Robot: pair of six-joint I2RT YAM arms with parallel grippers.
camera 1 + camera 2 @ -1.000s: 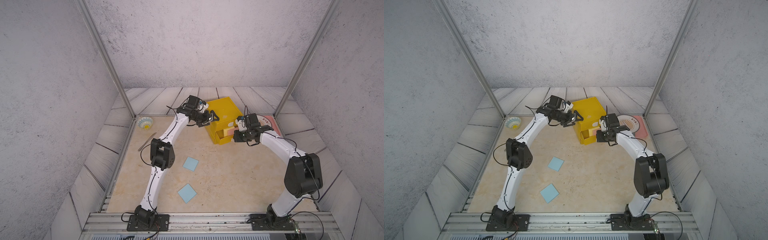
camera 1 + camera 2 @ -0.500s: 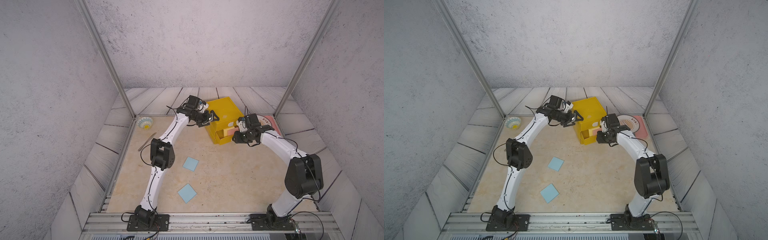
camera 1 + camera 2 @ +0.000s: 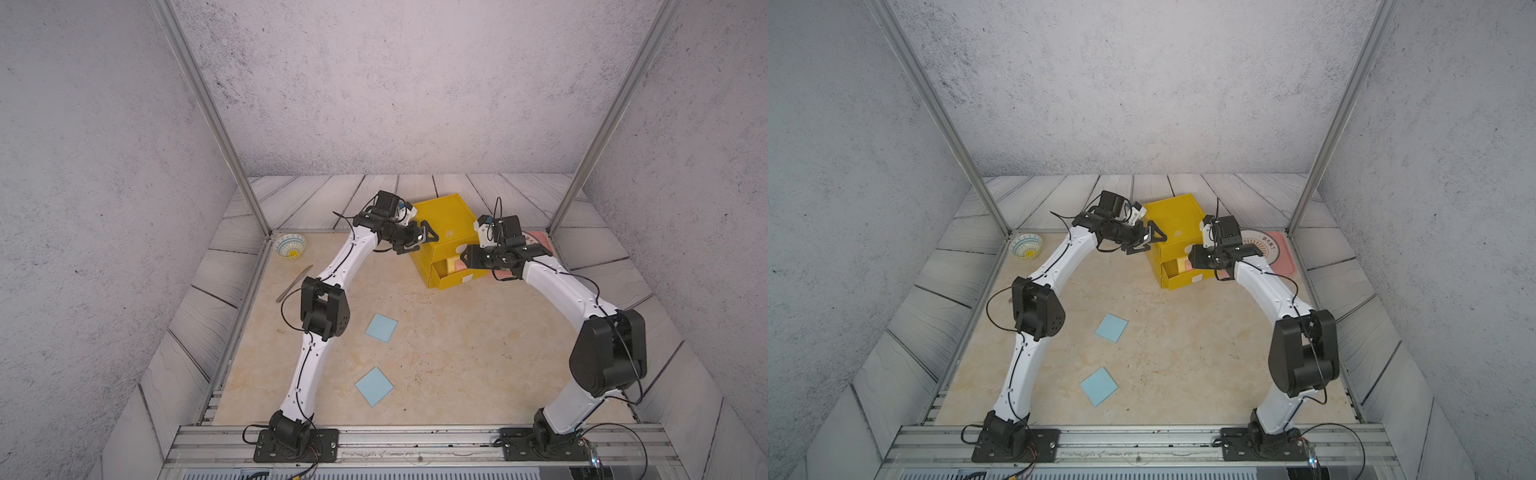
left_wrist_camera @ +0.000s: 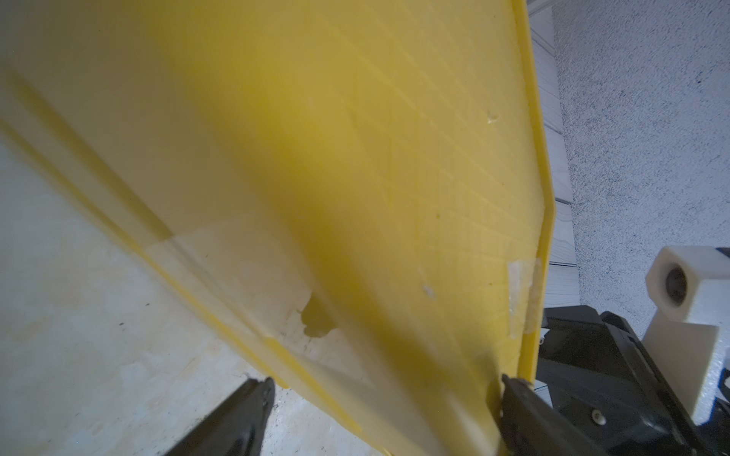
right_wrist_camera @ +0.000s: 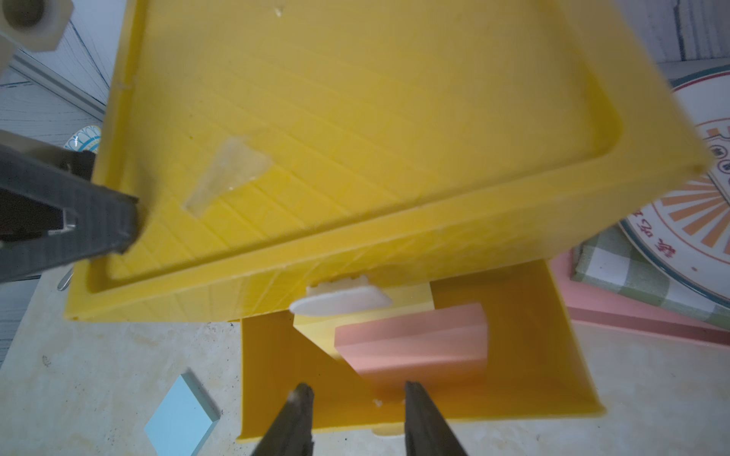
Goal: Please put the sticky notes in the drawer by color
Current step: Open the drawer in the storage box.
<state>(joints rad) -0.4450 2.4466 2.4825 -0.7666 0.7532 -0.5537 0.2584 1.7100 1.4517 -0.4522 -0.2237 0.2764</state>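
- The right fingers (image 5: 292,422) now stand apart, where a second ago they were pressed together; the right arm has also risen a little, while the left arm and everything else keep their places.
- The tabletop (image 3: 457,353) is a pale marbled slab, and both arms bend inward toward its far side.
- The left arm (image 3: 332,270) reaches to the left corner of the drawer box, and the right arm (image 3: 561,286) reaches to the box's front.
- The drawer box (image 3: 446,220) is bright yellow and stands at the far middle of the tabletop, turned at an angle. Its top drawer is closed, and the open drawer (image 5: 553,375) just under it is pulled out.
- A pink tray (image 3: 1285,257) lies just beside the box on the right, carrying a green checked cloth (image 5: 616,276) and a plate (image 3: 1260,245) with orange rays.
- The left fingers (image 3: 428,237) are spread wide astride the box's upper corner. One rests on the rim of the box top and the other hangs beside the side wall; they pinch nothing.
- The right fingers hover over the front edge of the open drawer with nothing between them.
- A patterned bowl (image 3: 290,245) sits at the far left corner, with a slim metal tool (image 3: 294,283) near it.
- The pink sticky note (image 5: 414,339) lies tilted in the open drawer, partly over the yellow sticky note (image 5: 316,329), which sits deeper in.
- Two blue sticky notes (image 3: 381,328) (image 3: 374,385) lie flat on the tabletop between the arms, well apart from the box.
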